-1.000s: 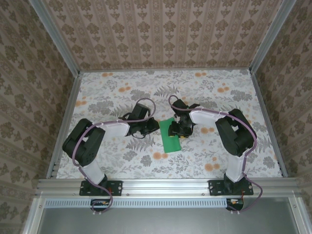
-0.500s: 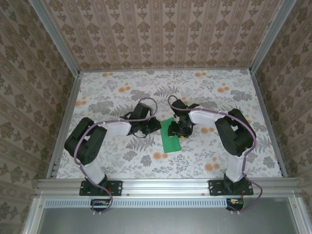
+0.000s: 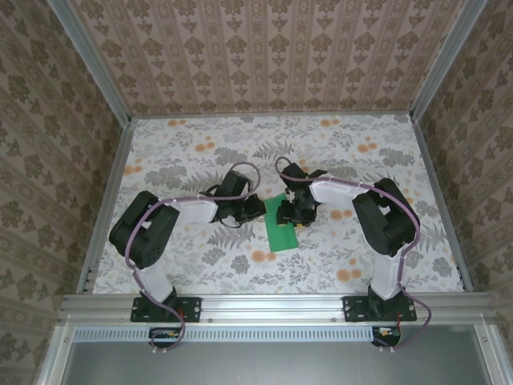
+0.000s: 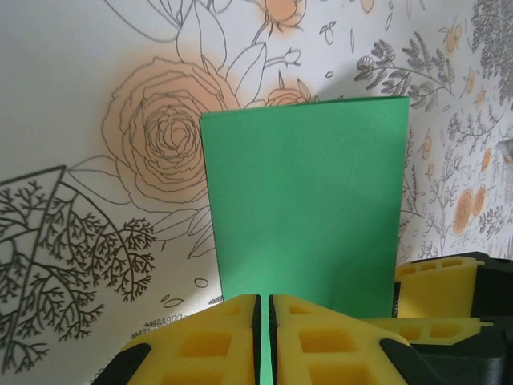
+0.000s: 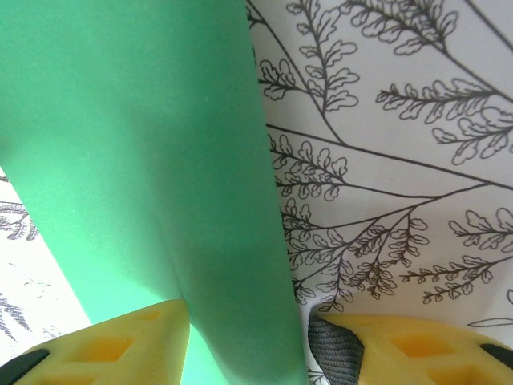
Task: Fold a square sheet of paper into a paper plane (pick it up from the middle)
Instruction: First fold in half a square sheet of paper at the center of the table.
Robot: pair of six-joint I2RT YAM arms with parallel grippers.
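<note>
Two arms meet over the table (image 3: 184, 269). From above, their black wrists hide both sets of fingertips and the far end of the square sheet of paper (image 3: 281, 233). The paper is a flat green rectangle between the grippers, touching both. In the left wrist view its near edge is hidden under the left gripper (image 4: 264, 309), and the rest lies straight ahead of the fingertips. That gripper is clenched to a thin slit with green showing through; can't tell if the paper is pinched. The right gripper (image 5: 248, 321) has its jaws parted. The paper runs between them against one pad, with bare print beside the other, and both pads are cut off by the frame. Versus a second ago, the left arm (image 3: 172, 215) has slid toward the paper. Paper and right arm (image 3: 377, 212) unmoved.
</note>
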